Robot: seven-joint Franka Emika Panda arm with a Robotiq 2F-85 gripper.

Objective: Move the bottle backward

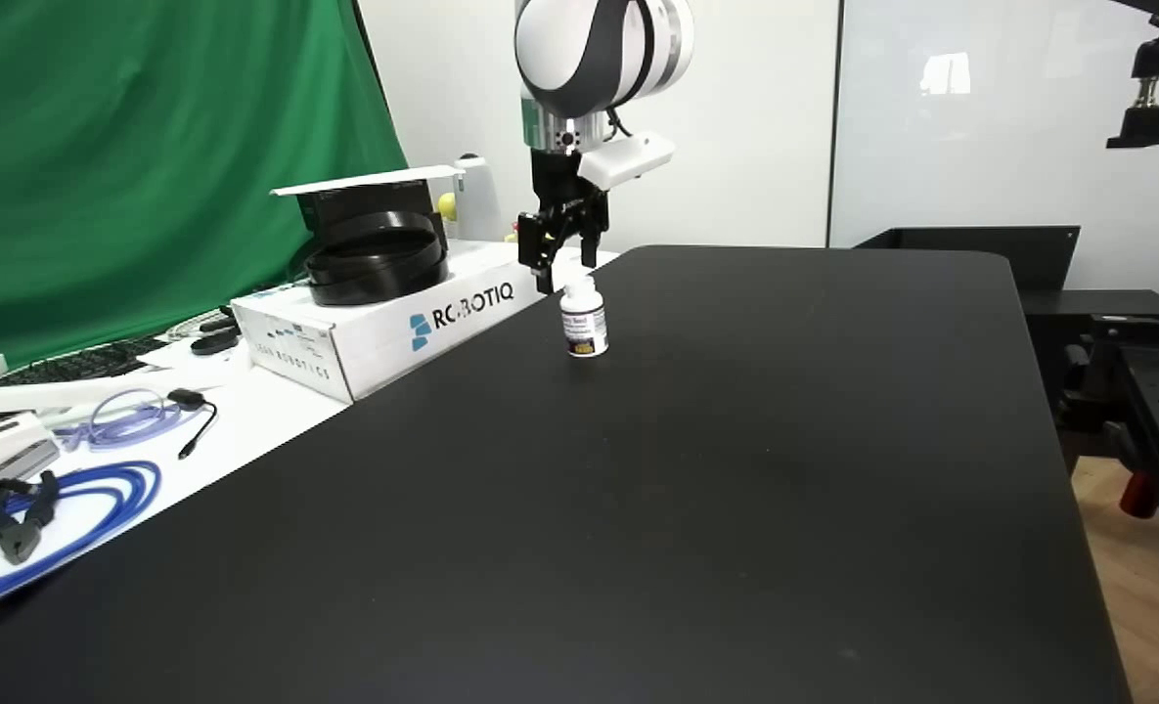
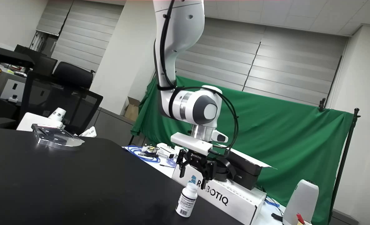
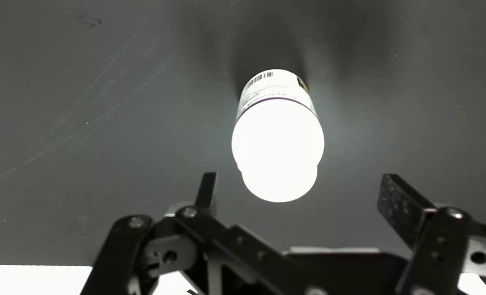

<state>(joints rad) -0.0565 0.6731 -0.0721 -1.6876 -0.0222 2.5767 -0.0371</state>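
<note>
The bottle is small and white with a printed label. It stands upright on the black table near the edge beside the white box, and shows in both exterior views (image 1: 584, 321) (image 2: 187, 200). In the wrist view the bottle (image 3: 277, 135) is overexposed, and its cap points toward the jaws. My gripper (image 1: 567, 274) is open and empty, just above and behind the bottle, in both exterior views (image 2: 192, 182). In the wrist view the open jaws (image 3: 300, 177) stand wide apart, with the bottle's cap beyond and between them, nearer the left finger. No contact shows.
A long white Robotiq box (image 1: 393, 328) (image 2: 222, 197) lies along the table's edge, with black rings (image 1: 378, 259) and an open black box on it. Cables (image 1: 100, 504) lie on the white side table. A clear plastic piece (image 2: 56, 136) sits on the black table (image 1: 687, 508).
</note>
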